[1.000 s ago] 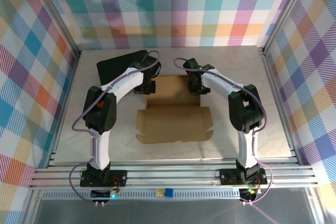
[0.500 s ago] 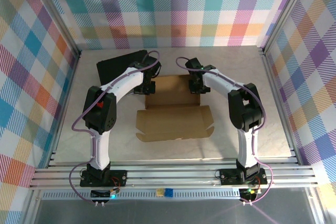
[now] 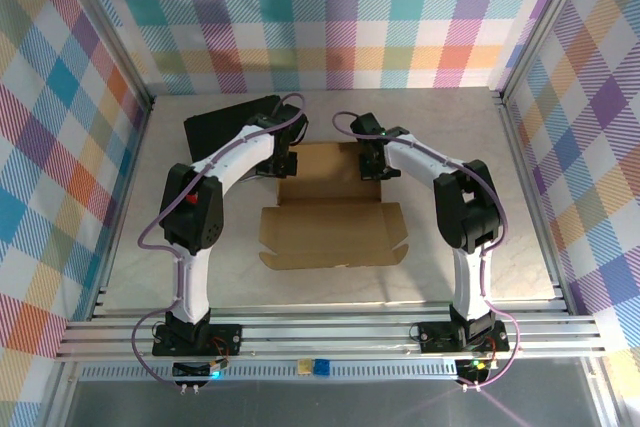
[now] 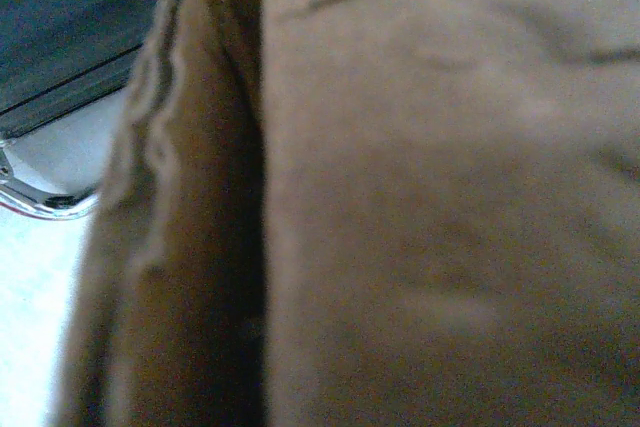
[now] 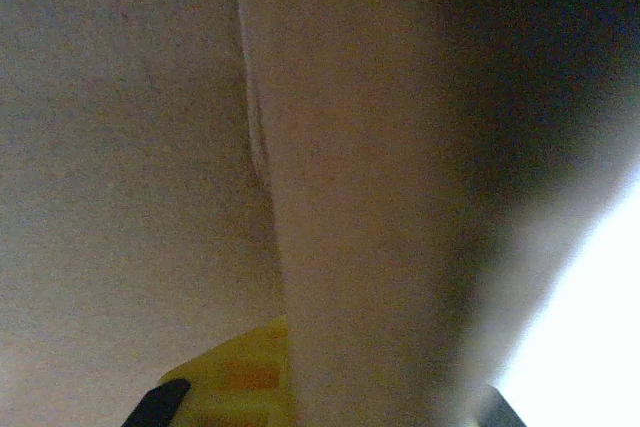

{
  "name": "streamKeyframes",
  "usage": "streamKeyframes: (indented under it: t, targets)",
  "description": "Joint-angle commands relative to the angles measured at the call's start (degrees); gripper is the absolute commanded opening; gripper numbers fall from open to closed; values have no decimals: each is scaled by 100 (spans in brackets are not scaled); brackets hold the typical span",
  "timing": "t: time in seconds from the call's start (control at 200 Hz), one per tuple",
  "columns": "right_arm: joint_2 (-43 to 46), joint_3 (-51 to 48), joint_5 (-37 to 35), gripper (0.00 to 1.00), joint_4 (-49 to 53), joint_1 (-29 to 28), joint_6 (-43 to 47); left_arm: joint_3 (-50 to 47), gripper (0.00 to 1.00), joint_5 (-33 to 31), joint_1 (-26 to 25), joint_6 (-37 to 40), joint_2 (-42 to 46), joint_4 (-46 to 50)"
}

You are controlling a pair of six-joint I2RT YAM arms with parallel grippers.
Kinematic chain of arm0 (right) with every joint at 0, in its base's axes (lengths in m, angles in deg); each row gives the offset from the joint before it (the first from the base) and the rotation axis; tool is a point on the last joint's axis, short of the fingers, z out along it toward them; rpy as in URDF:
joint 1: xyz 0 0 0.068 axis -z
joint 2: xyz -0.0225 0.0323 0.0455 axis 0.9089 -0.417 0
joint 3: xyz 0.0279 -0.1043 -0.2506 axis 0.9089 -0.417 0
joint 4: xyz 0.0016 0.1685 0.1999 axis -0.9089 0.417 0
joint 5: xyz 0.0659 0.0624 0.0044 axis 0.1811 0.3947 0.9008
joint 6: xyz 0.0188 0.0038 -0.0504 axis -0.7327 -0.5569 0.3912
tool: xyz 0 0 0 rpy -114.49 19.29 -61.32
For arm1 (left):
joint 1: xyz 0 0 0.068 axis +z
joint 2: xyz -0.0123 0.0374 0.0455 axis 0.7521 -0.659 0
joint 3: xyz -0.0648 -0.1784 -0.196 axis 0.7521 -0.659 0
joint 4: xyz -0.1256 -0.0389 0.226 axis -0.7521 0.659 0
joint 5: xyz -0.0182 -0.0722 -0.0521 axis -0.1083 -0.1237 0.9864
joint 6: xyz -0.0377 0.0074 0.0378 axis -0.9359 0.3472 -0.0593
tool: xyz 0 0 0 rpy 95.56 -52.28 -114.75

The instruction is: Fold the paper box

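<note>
Brown paper box (image 3: 332, 232) partly folded between your arms; left gripper (image 3: 284, 163), right gripper (image 3: 372, 166) both clamping tight on its far side edges.

The top view is bright and evenly lit, apparently from overhead. The pale table (image 3: 520, 177) shows no glare, and the arms throw only short, soft shadows. A thin dark shadow runs under the lower edge of the paper box (image 3: 330, 232). This view is sharp, though the frame rails lean outward toward the corners.

The left wrist view is dim and badly blurred because the cardboard is too close to focus. A deep shadow runs down a fold left of centre, and the lower left is pale.

The right wrist view is equally soft, shaded at upper right and blown out white at lower right.
</note>
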Motion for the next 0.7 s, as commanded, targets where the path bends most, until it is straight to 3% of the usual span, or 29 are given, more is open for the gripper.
streamKeyframes:
  t: [0.0, 0.175, 0.54, 0.695]
  targets:
    - [-132, -161, -726, 0, 704, 107, 108, 200, 0, -525, 47, 8, -134, 490]
    - [-120, -125, -674, 0, 712, 90, 178, 129, 2, -657, 56, 91, -182, 540]
    - [-241, 30, -373, 0, 828, 90, 145, -361, 33, 169, 74, 110, 115, -117]
    - [-252, 70, -290, 0, 829, 91, 119, -489, 34, 410, 80, 74, 280, -235]
